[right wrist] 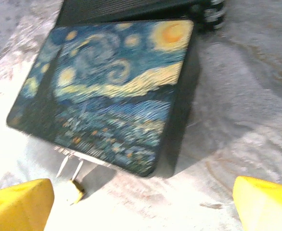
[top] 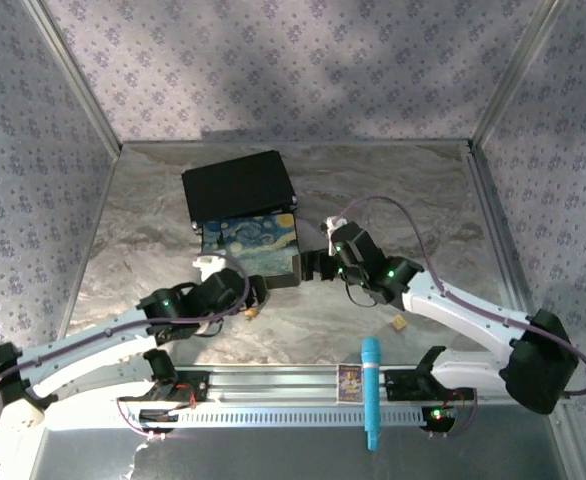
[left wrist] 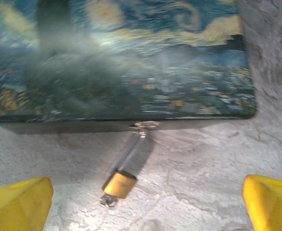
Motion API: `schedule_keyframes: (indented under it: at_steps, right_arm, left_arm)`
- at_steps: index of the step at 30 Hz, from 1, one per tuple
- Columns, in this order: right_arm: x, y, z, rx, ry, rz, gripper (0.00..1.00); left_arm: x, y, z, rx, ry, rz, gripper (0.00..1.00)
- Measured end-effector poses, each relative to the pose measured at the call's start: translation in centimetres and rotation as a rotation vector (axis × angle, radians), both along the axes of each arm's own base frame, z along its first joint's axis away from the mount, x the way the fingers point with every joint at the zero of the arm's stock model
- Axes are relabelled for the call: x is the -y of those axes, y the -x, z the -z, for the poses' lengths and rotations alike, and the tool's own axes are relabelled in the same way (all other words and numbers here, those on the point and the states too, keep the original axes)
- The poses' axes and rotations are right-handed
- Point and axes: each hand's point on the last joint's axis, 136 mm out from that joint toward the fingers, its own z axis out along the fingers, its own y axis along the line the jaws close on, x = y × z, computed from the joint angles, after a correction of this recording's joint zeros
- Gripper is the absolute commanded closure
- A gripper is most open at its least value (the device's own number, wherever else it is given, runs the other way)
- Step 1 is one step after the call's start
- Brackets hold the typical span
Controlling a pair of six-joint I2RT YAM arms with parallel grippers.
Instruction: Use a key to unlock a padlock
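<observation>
the 2 yellow fingers (left wrist: pixel 18 204) of the left gripper (left wrist: pixel 145 204) sit in the bottom corners of the left wrist view, spread wide apart with nothing between them but bare marble table (left wrist: pixel 203 163). just above that gap, a little left of center, lies the padlock (left wrist: pixel 119 184). its brass body rests on the marble and its thin silvery shackle runs up to a small metal hasp (left wrist: pixel 145 126) on the lower edge of the starry-night box (left wrist: pixel 131 57), which spans the top of the frame. a small silvery bit (left wrist: pixel 107 199) sticks out at the body's lower end; whether it is a key, i cannot tell, nor whether the shackle is latched.

in the right wrist view the right gripper (right wrist: pixel 142 204) is likewise wide open and holds nothing, its yellow tips in the bottom corners. the painted box fills the upper left there, with the padlock at its lower left corner, close to the left-hand fingertip, blurred and washed out by glare.

from above, the box sits at the center of the frame with its painted lid shut and a separate black case behind it. both arms reach in from below, 1 at each lower corner of the box. a small tan cube (top: pixel 399 322) lies to the lower right, and a teal marker (top: pixel 371 390) and a card (top: pixel 349 382) lie on the rail at the bottom.
</observation>
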Motion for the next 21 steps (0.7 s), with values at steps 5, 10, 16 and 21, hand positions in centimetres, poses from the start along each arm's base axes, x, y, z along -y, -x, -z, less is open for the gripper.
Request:
schedule_keyframes:
  at_steps: [5, 10, 16, 21]
  right_arm:
    - [-5.0, 3.9, 2.9, -0.02, 0.047, -0.176, 0.2]
    - [-9.0, 6.6, 8.9, -0.094, 0.145, -0.285, 0.28]
    - [-12.1, 6.2, 12.0, -0.12, 0.16, -0.311, 0.35]
    - [-14.4, 5.9, 12.5, -0.11, 0.147, -0.327, 0.39]
  left_arm:
    - [-2.8, 1.0, 4.4, -0.092, 0.099, -0.064, 0.03]
    - [-3.9, 0.9, 5.0, -0.131, 0.207, -0.111, 0.0]
    - [-4.3, 0.6, 4.7, -0.156, 0.27, -0.136, 0.0]
    - [-4.1, 0.8, 4.7, -0.172, 0.282, -0.121, 0.0]
